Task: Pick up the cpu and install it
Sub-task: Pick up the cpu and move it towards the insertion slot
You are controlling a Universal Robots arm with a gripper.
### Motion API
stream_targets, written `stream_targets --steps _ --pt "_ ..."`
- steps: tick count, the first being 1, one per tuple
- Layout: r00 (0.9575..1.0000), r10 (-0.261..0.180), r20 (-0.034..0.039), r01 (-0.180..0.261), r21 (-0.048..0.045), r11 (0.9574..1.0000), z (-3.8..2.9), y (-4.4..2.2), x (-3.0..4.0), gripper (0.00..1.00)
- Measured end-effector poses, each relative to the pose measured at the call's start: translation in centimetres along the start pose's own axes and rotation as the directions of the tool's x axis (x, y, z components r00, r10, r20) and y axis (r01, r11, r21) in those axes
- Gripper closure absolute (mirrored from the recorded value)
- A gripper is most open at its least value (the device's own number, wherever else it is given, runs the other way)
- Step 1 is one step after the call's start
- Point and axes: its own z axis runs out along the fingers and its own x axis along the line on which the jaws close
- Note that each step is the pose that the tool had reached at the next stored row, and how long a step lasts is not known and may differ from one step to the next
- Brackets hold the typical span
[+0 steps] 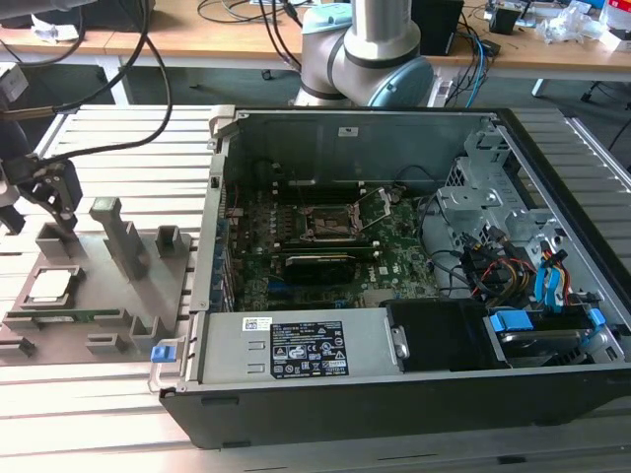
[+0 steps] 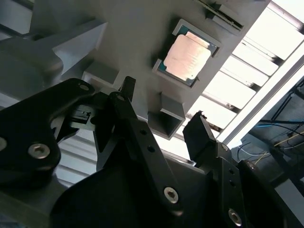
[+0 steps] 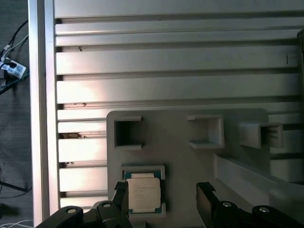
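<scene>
The cpu (image 1: 51, 286) is a small square chip with a silver top, lying in a recess of the grey plastic tray (image 1: 99, 296) at the exterior view's left. My gripper (image 1: 59, 205) hangs just above the tray, a little beyond the chip. In both wrist views it is open with nothing between its black fingers (image 2: 129, 95). In the first wrist view the cpu (image 3: 144, 194) lies close by one fingertip (image 3: 121, 191), off to one side of the gripper (image 3: 163, 191). In the second wrist view the cpu (image 2: 186, 53) sits ahead of the gripper (image 2: 164, 107). The motherboard socket (image 1: 330, 225) shows inside the opened computer case (image 1: 414, 384).
The tray carries upright grey posts (image 1: 120, 236) and several small open boxes (image 3: 206, 130) near the chip. It rests on a ribbed aluminium table (image 3: 171, 61). The arm's base (image 1: 370, 59) stands behind the case. Cables (image 1: 108, 138) trail toward the gripper.
</scene>
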Motion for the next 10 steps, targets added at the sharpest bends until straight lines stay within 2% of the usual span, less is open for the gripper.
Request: stream_targets --steps 10 --pt "1.0 0.0 0.0 0.0 0.0 1.0 0.95 -0.02 0.01 0.32"
